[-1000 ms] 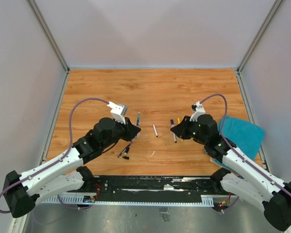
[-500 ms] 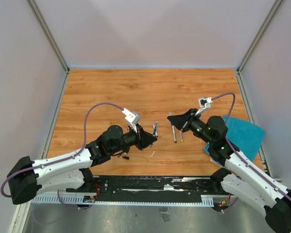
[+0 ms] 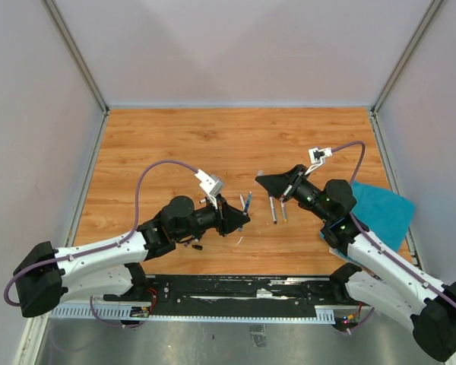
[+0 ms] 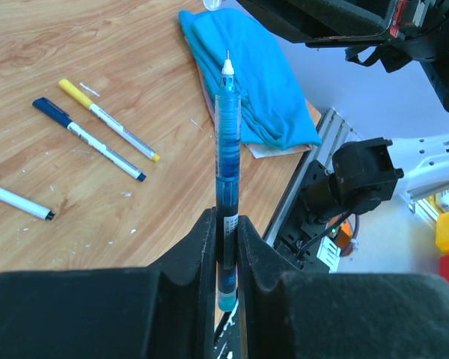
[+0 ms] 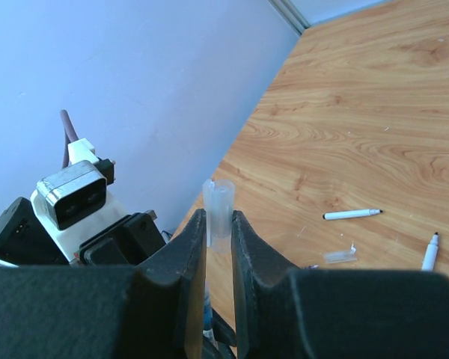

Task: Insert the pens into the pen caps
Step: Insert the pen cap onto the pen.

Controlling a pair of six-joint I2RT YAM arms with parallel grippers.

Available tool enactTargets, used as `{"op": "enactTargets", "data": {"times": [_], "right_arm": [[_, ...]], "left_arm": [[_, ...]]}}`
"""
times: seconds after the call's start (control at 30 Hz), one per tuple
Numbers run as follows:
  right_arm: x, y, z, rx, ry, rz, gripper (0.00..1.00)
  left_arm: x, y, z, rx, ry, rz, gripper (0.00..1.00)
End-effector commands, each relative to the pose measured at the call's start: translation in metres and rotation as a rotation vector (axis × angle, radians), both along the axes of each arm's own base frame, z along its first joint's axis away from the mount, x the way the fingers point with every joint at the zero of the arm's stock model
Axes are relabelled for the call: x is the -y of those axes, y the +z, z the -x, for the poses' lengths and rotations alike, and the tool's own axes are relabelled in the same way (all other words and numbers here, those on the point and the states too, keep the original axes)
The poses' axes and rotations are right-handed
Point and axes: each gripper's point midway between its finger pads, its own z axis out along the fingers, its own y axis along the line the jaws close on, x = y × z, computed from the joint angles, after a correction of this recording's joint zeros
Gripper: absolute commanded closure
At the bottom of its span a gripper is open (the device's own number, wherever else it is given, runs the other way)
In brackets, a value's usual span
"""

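Moved: since a second ago both arms have swung inward and turned their grippers toward each other over the middle of the table (image 3: 213,144).
Left gripper (image 4: 226,224): fingers pinched tight on the blue pen (image 4: 227,142), gripping it near its back end.
Pen pose: it stands straight out of the jaws, white tip forward, uncapped.
Right gripper (image 5: 218,224): clamped narrowly on a clear cap (image 5: 219,200) that sticks out past the fingertips.
Gap: in the top view, pen and cap are near each other but apart.
On the wood: loose pens (image 4: 111,122), a yellow-capped and a dark-capped one side by side, a white one apart.
Cloth (image 4: 254,82): teal, crumpled at the table's right edge.
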Motion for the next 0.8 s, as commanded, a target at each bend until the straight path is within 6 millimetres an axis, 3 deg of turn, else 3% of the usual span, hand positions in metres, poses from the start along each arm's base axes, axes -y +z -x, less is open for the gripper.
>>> {"op": "enactTargets", "data": {"times": [0.0, 0.77], "right_arm": [[-0.004, 0.035, 0.005, 0.078, 0.049, -0.071, 0.99], [-0.011, 0.023, 0.013, 0.064, 0.112, -0.067, 0.99]], "left_arm": [[0.009, 0.023, 0.001, 0.048, -0.029, 0.051, 1.0], [0.009, 0.024, -0.003, 0.065, -0.015, 0.027, 1.0]]}}
